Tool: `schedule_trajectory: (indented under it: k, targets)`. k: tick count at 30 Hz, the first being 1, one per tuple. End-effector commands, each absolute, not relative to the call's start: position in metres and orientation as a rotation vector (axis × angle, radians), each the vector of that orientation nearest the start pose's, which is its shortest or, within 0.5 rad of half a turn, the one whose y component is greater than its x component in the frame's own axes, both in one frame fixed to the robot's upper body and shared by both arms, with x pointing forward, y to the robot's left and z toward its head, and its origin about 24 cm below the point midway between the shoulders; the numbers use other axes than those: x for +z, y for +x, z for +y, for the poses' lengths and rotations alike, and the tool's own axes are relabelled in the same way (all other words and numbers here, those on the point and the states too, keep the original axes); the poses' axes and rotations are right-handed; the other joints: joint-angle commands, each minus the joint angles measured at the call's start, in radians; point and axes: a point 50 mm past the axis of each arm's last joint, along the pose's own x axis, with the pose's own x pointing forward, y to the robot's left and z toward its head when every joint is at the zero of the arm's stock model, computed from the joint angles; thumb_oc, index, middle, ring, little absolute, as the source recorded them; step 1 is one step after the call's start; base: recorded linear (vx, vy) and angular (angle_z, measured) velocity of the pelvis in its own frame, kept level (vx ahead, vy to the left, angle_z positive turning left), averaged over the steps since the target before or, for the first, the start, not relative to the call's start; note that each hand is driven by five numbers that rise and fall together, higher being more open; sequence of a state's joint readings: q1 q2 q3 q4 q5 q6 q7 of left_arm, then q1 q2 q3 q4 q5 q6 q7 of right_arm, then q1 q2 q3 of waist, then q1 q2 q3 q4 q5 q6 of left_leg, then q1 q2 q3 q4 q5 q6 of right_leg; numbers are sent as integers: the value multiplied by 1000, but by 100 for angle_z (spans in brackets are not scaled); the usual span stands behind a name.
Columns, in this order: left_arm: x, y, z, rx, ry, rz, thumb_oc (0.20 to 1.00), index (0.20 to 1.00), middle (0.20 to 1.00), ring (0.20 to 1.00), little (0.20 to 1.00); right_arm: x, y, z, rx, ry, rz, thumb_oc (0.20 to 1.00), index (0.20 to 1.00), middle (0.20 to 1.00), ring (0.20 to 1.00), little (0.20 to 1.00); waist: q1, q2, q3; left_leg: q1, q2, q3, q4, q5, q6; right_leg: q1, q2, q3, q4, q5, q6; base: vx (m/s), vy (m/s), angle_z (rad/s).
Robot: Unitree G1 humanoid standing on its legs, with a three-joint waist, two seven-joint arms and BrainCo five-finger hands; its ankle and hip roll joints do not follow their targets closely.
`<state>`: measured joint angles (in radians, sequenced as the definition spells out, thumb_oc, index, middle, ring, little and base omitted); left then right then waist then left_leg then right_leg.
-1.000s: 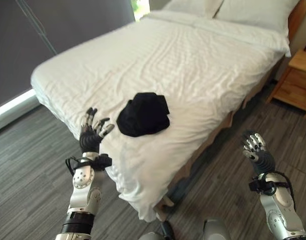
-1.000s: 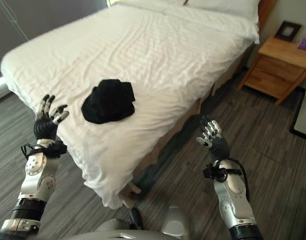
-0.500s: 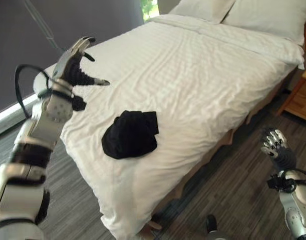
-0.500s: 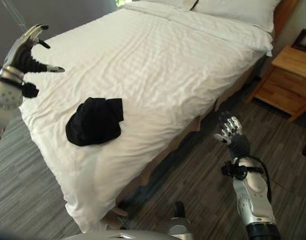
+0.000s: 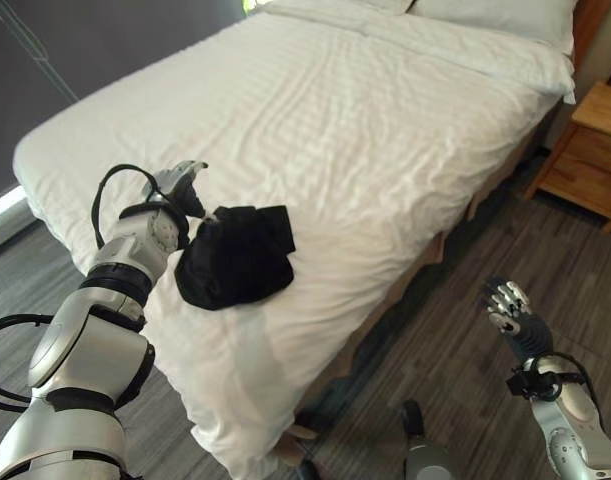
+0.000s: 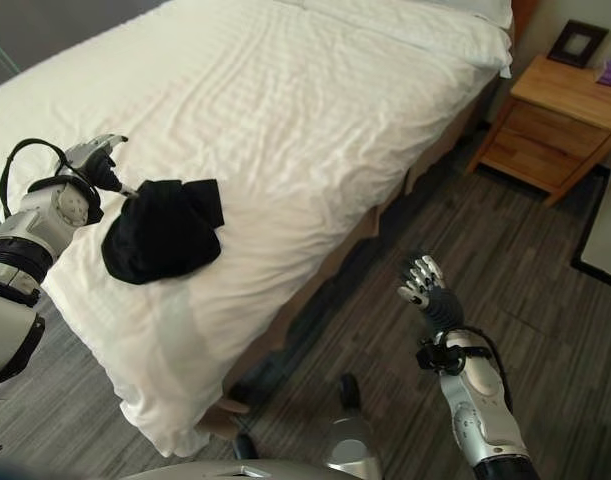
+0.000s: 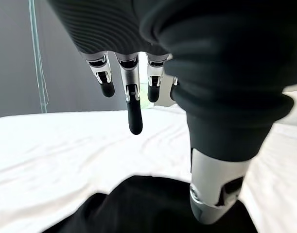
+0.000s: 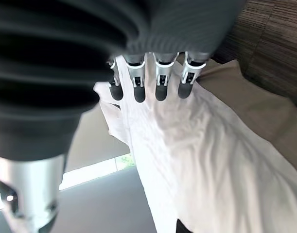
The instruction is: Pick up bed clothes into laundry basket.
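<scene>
A crumpled black garment lies on the white bed near its foot-end corner. My left hand rests low over the sheet at the garment's left edge. In the left wrist view its fingers are straight and spread, and the thumb reaches down just above the black garment; the hand is open and holds nothing. My right hand hangs open over the floor beside the bed, fingers straight, well clear of the garment.
A wooden nightstand with a small picture frame stands at the bed's far right. Pillows lie at the head. The sheet hangs over the bed's near corner. Dark wood floor runs along the right side.
My left hand has come down from high over the bed's left side to the garment's left edge. The view has shifted. The right hand stays beside the bed.
</scene>
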<state>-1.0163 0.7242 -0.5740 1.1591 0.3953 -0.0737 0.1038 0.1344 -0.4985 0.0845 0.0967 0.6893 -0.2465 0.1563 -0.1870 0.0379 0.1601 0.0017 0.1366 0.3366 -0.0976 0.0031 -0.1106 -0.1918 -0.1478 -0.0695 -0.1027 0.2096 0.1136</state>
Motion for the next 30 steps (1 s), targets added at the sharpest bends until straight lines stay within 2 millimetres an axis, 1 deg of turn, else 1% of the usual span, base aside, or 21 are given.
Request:
schedule_trajectory:
  k: [1, 3, 5, 8, 9, 10, 11, 12, 13, 14, 15, 16, 19, 21, 22, 24, 25, 27, 28, 29, 30]
  targets:
    - [194, 391, 306, 269, 1326, 100, 1000, 1000, 1000, 1000, 1000, 63, 240, -233, 127, 241, -176, 1000, 1000, 1000, 1000, 1000, -3, -56, 52, -19, 28, -19, 10, 80, -9, 73, -55, 6, 17, -71, 71, -88, 1, -20]
    - [185, 392, 303, 264, 1339, 125, 1000, 1000, 1000, 1000, 1000, 66, 242, -227, 167, 244, -181, 1000, 1000, 1000, 1000, 1000, -17, -70, 84, -50, 38, -12, 10, 91, -14, 30, -47, 20, 20, -59, 70, -143, 0, -16]
    - [180, 392, 303, 262, 1294, 138, 1000, 1000, 1000, 1000, 1000, 72, 246, -223, 192, 245, -197, 1000, 1000, 1000, 1000, 1000, -32, -91, 110, -97, 49, -6, 10, 104, -20, -26, -39, 34, 21, -39, 70, -149, -18, -13]
    - [169, 382, 323, 301, 1324, 253, 1000, 1000, 1000, 1000, 1000, 76, 247, -218, 246, 227, -194, 1000, 1000, 1000, 1000, 1000, -63, -131, 132, -155, 74, 15, 10, 118, -32, -98, -25, 55, 15, -10, 72, -103, -29, -13]
    - [167, 380, 329, 318, 1316, 283, 1000, 1000, 1000, 1000, 1000, 77, 247, -217, 255, 222, -191, 1000, 1000, 1000, 1000, 1000, -69, -138, 133, -176, 78, 20, 10, 122, -36, -121, -23, 58, 15, -6, 74, -48, -15, -5]
    - [167, 380, 329, 318, 1316, 283, 1000, 1000, 1000, 1000, 1000, 77, 247, -217, 255, 222, -191, 1000, 1000, 1000, 1000, 1000, -69, -138, 133, -176, 78, 20, 10, 122, -36, -121, -23, 58, 15, -6, 74, -49, -6, -1]
    - [155, 371, 341, 329, 1318, 372, 1000, 1000, 1000, 1000, 1000, 74, 245, -217, 248, 229, -179, 1000, 1000, 1000, 1000, 1000, -87, -154, 136, -210, 87, 29, 10, 129, -43, -160, -18, 66, 15, 0, 78, 50, 47, -7]
    - [140, 362, 350, 326, 1314, 456, 1000, 1000, 1000, 1000, 1000, 71, 244, -216, 245, 235, -168, 1000, 1000, 1000, 1000, 1000, -92, -157, 132, -207, 91, 28, 10, 105, -53, -162, -13, 70, 15, -15, 87, 50, 47, -12]
    - [139, 362, 350, 326, 1313, 457, 1000, 1000, 1000, 1000, 1000, 71, 244, -216, 246, 234, -167, 1000, 1000, 1000, 1000, 1000, -92, -157, 130, -208, 91, 28, 10, 105, -53, -164, -13, 71, 15, -15, 88, 87, 58, -17]
    - [134, 359, 352, 316, 1319, 483, 893, 893, 893, 893, 893, 71, 243, -215, 255, 228, -165, 1000, 1000, 1000, 1000, 1000, -97, -161, 127, -211, 92, 35, 10, 104, -55, -174, -11, 76, 15, -12, 89, 33, 26, -23]
    - [120, 351, 358, 304, 1320, 549, 285, 285, 285, 285, 285, 71, 241, -216, 260, 229, -166, 1000, 1000, 1000, 1000, 1000, -97, -167, 120, -210, 94, 43, 10, 101, -58, -180, -12, 80, 15, -11, 90, 47, 35, -25]
    - [114, 347, 360, 295, 1323, 576, 200, 200, 200, 200, 200, 71, 239, -217, 257, 231, -164, 1000, 1000, 1000, 1000, 1000, -97, -168, 116, -207, 94, 45, 10, 98, -58, -182, -13, 82, 15, -12, 90, 59, 38, -26]
    - [103, 338, 367, 281, 1320, 624, 200, 200, 200, 200, 200, 69, 235, -220, 245, 241, -159, 1000, 1000, 1000, 1000, 1000, -94, -165, 107, -193, 90, 49, 10, 89, -57, -177, -18, 81, 15, -17, 90, 41, 33, -17]
    - [107, 338, 369, 290, 1329, 612, 200, 200, 200, 200, 200, 67, 234, -223, 233, 246, -157, 1000, 1000, 1000, 1000, 1000, -91, -160, 102, -188, 88, 46, 10, 85, -57, -171, -22, 76, 15, -20, 90, -16, 2, -7]
    - [116, 341, 370, 307, 1337, 581, 200, 200, 200, 200, 200, 66, 235, -223, 225, 247, -158, 1000, 1000, 1000, 1000, 1000, -87, -160, 102, -198, 84, 47, 10, 108, -49, -179, -25, 73, 15, -3, 82, -71, -28, -2]
    - [125, 344, 371, 322, 1336, 541, 200, 200, 200, 200, 200, 65, 236, -222, 229, 239, -153, 1000, 1000, 1000, 1000, 1000, -79, -152, 100, -197, 81, 42, 10, 107, -48, -174, -27, 69, 15, -5, 81, -33, -4, 3]
    - [129, 345, 370, 345, 1280, 504, 200, 200, 200, 200, 200, 65, 237, -221, 234, 238, -155, 1000, 1000, 1000, 1000, 1000, -72, -148, 99, -196, 81, 40, 10, 107, -48, -170, -29, 64, 15, -7, 82, 4, 9, 5]
    - [140, 348, 370, 408, 1103, 403, 200, 200, 200, 200, 200, 64, 237, -219, 236, 245, -155, 1000, 1000, 1000, 1000, 1000, -62, -142, 100, -195, 78, 34, 10, 106, -47, -163, -31, 56, 15, -10, 82, 1, 2, 2]
    - [149, 351, 368, 466, 911, 304, 200, 200, 200, 200, 200, 62, 237, -219, 231, 251, -152, 1000, 1000, 1000, 1000, 1000, -54, -138, 100, -194, 76, 29, 10, 105, -46, -158, -33, 51, 15, -11, 82, 0, 0, 0]
    - [148, 351, 369, 466, 910, 305, 200, 200, 200, 200, 200, 62, 237, -219, 232, 250, -151, 1000, 1000, 1000, 1000, 1000, -55, -137, 100, -193, 76, 28, 10, 105, -46, -157, -33, 50, 15, -12, 82, 14, 10, 4]
    - [150, 351, 367, 477, 763, 247, 200, 200, 200, 200, 200, 61, 237, -219, 222, 252, -148, 1000, 1000, 1000, 1000, 1000, -48, -132, 102, -190, 74, 24, 10, 104, -45, -153, -34, 46, 15, -13, 82, 13, 31, 9]
